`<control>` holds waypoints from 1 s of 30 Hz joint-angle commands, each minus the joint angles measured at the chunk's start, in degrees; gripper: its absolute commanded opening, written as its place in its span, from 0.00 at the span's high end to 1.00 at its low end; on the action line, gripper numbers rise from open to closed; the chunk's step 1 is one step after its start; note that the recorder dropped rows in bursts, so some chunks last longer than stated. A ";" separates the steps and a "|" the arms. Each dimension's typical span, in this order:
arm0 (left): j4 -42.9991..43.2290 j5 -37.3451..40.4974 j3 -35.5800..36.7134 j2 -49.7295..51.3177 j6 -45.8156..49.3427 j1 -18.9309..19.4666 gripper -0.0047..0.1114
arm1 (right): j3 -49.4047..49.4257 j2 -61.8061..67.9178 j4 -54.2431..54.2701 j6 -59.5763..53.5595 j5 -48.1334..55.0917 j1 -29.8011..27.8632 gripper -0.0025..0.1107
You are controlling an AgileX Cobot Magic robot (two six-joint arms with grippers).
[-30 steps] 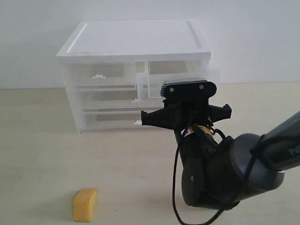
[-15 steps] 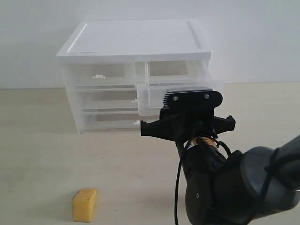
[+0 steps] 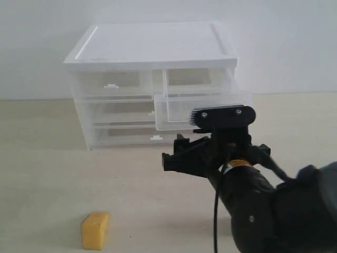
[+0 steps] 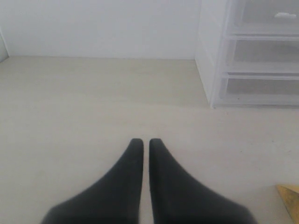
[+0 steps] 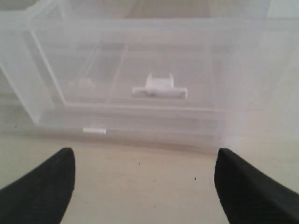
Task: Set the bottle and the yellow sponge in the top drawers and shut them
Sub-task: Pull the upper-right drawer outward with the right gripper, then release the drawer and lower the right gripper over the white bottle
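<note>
The top right drawer of the white-roofed cabinet stands pulled out, and I see nothing in it. The top left drawer is shut. My right gripper is open, a short way in front of the drawer's white tab handle and not touching it. In the exterior view the right gripper is low before the open drawer. The yellow sponge lies on the table at front left; a corner of the yellow sponge shows beside my left gripper, which is shut and empty. The bottle is out of view.
Two full-width translucent drawers sit under the top pair. The cabinet stands ahead and to one side of the left gripper. The right arm's bulky dark body fills the front right of the beige table.
The right arm has drawn back from the cabinet and sunk lower. The top right drawer has slid further out.
</note>
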 commanded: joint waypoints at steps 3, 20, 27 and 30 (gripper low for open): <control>-0.42 -0.66 -0.17 0.19 0.19 -0.16 0.92 | 3.92 -12.93 -1.14 -17.27 21.97 0.08 0.39; -0.42 -0.66 -0.17 0.19 0.19 -0.16 0.92 | -6.37 -28.39 -8.52 -27.17 86.91 -17.14 0.97; -0.42 -0.66 -0.17 0.19 0.19 -0.16 0.92 | -15.88 -28.39 -36.79 -3.34 105.87 -20.54 0.97; -0.42 -0.66 -0.17 0.19 0.19 -0.16 0.92 | -17.42 -28.39 -48.86 5.96 107.76 -20.54 0.96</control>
